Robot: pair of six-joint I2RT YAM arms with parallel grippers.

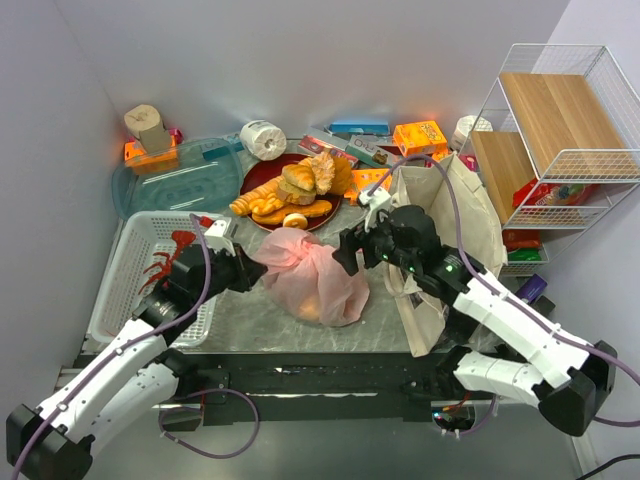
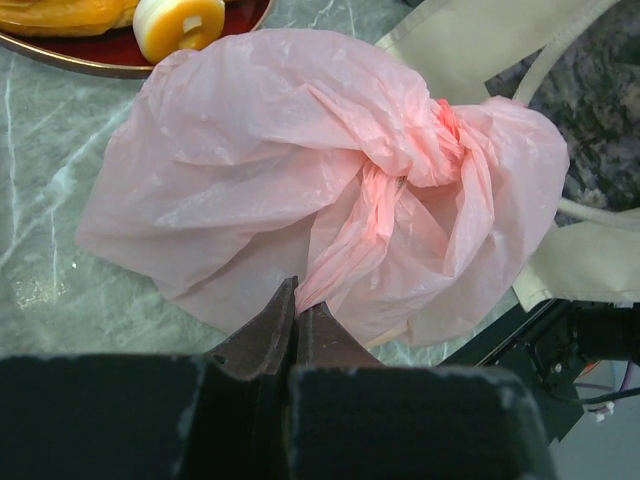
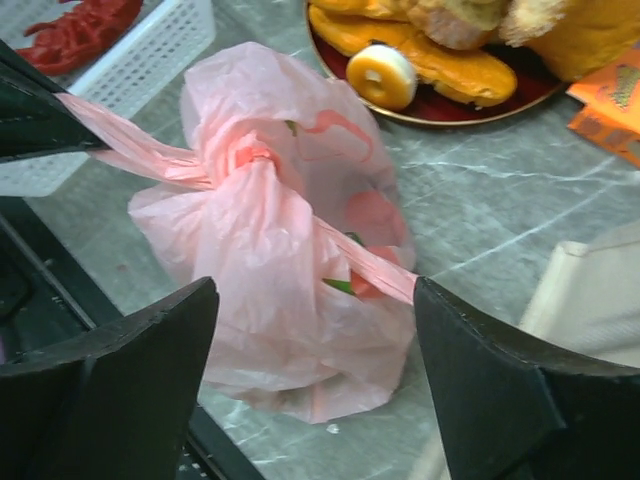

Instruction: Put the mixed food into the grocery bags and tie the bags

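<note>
Tension first: left gripper [image 2: 297,300], pinched shut on a handle strand [image 3: 130,150], should pull away from the knot [image 3: 245,155] while the wide-open right gripper [image 3: 315,290] grips the other strand [image 3: 365,262] of the pink bag [image 1: 310,280] on the table [image 1: 250,320].

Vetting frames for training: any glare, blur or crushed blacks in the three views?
Top external: even light, but the orange box at the back looks oversaturated. Left wrist: pink plastic bag sharp, left tool dark and soft. Right wrist: bag sharp, right tool near-black, surface detail lost.
</note>
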